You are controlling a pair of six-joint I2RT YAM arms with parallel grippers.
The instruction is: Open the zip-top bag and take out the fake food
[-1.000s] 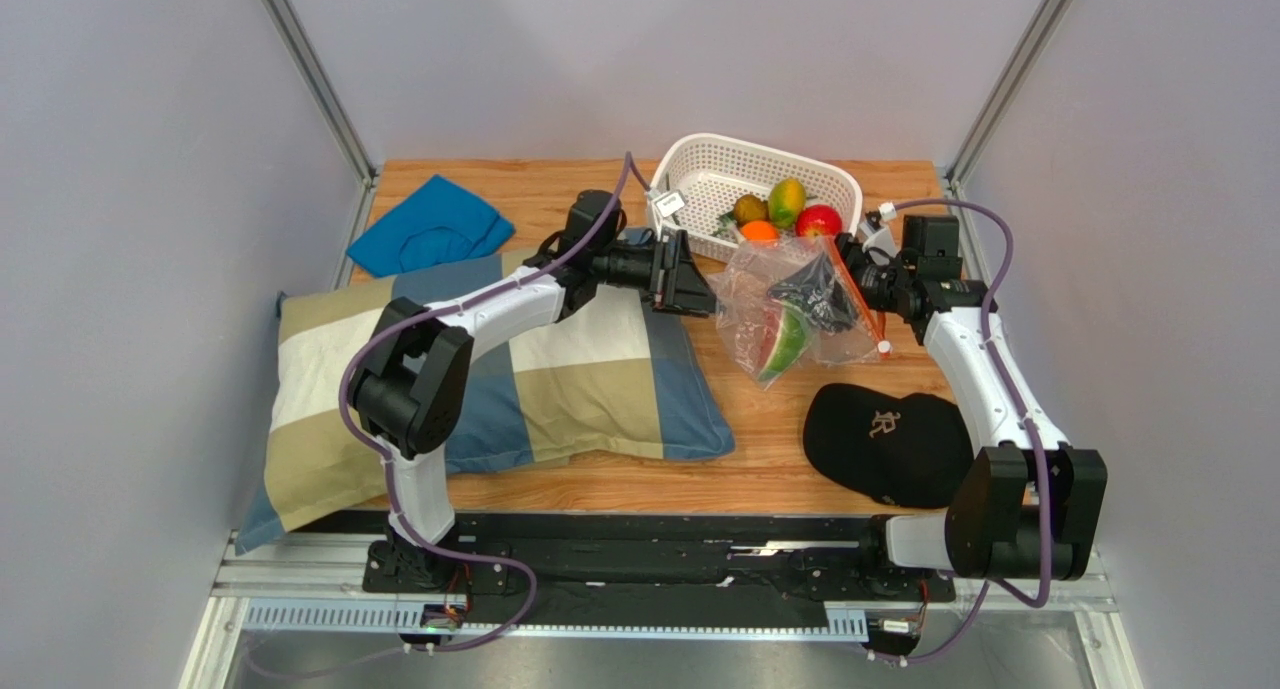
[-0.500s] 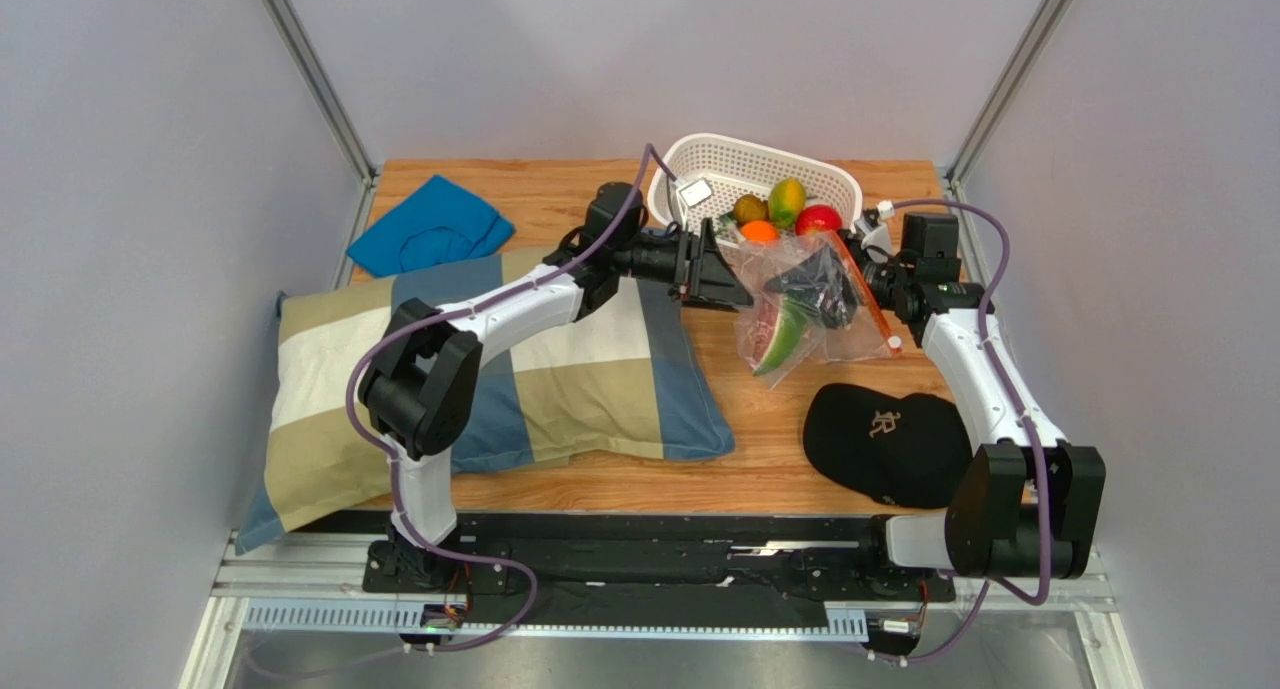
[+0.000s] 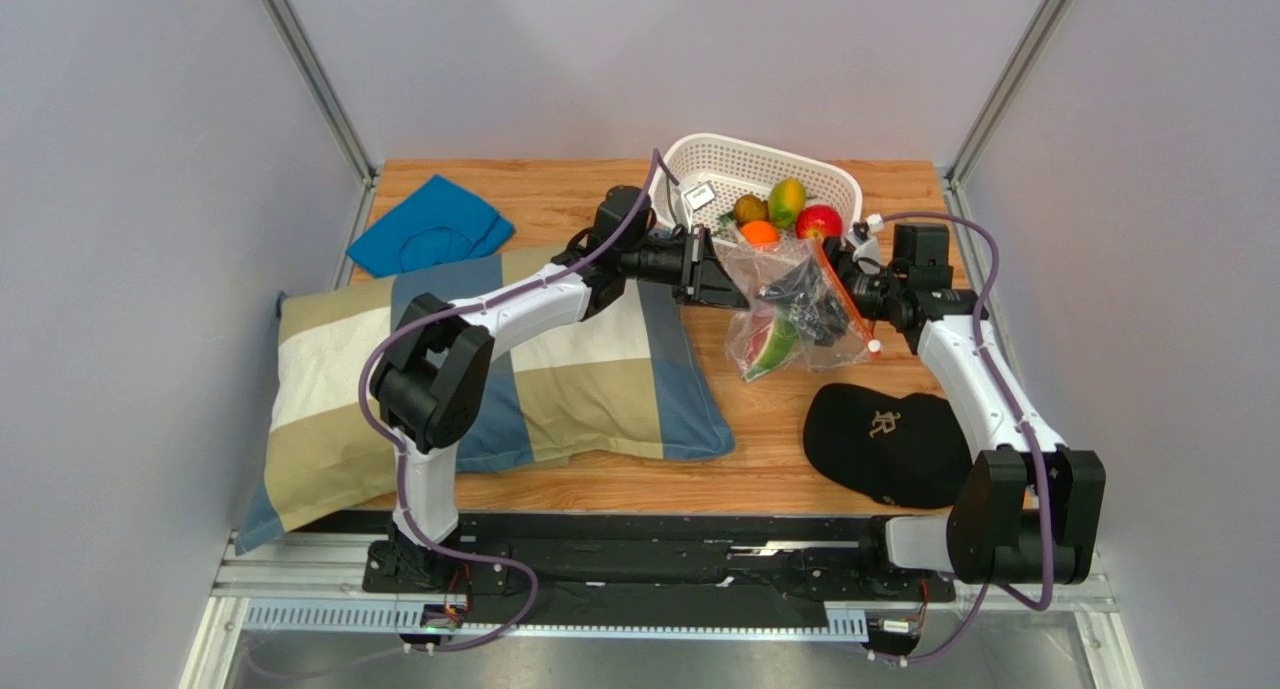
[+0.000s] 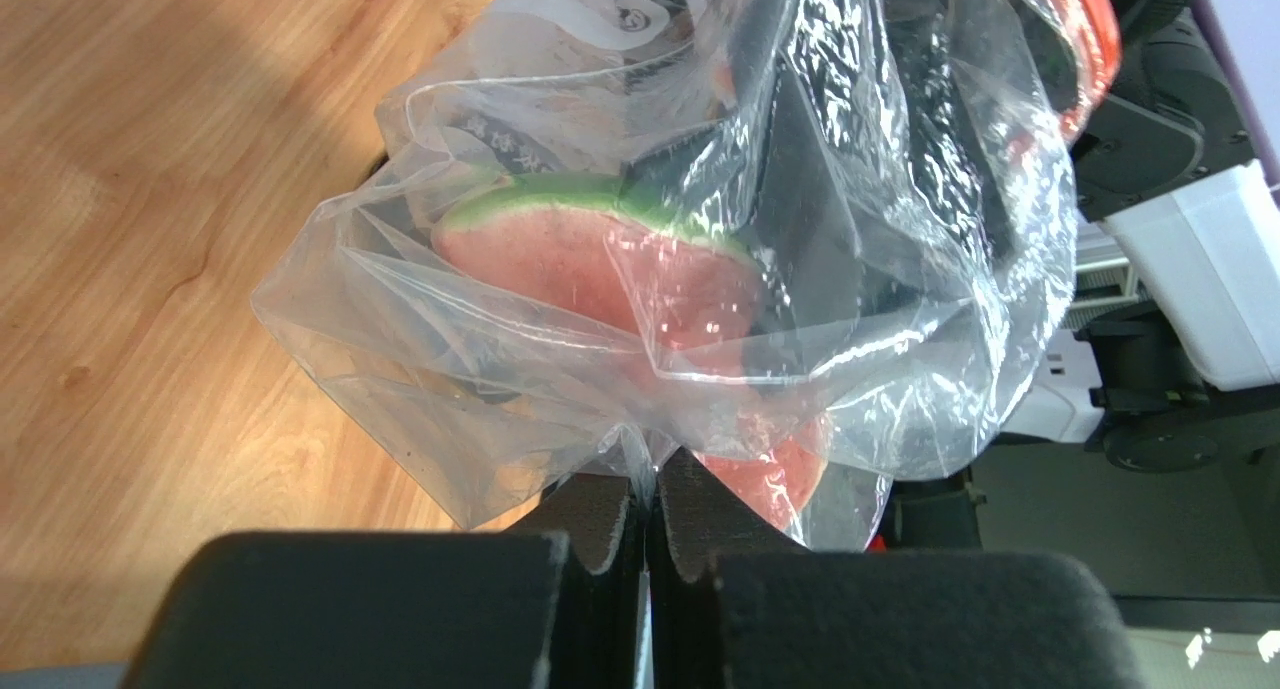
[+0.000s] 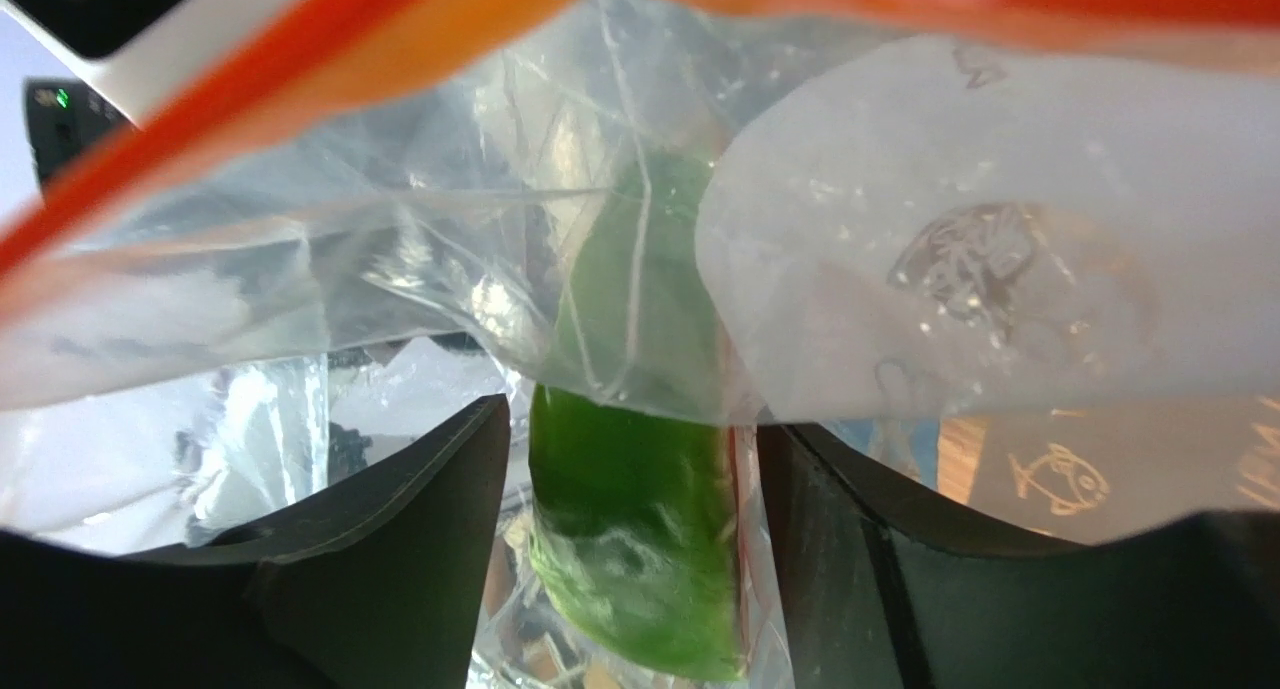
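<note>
**Left end effector pinching bag film; right grip unclear**

Left fingers are pressed together on a fold of the zip-top bag. The bag hangs between both arms just right of the middle of the tabletop, just in front of the white basket at the far edge. Right end effector is at the orange zip strip side. Its fingers stand apart with film and green rind between them; cannot tell if they grip. Watermelon slice sits inside the bag with my dark right fingers reaching in. Orange, mango and apple sit in the basket. Black cap is near the right edge, pillow on the left half, blue cloth at the far left corner.
</note>
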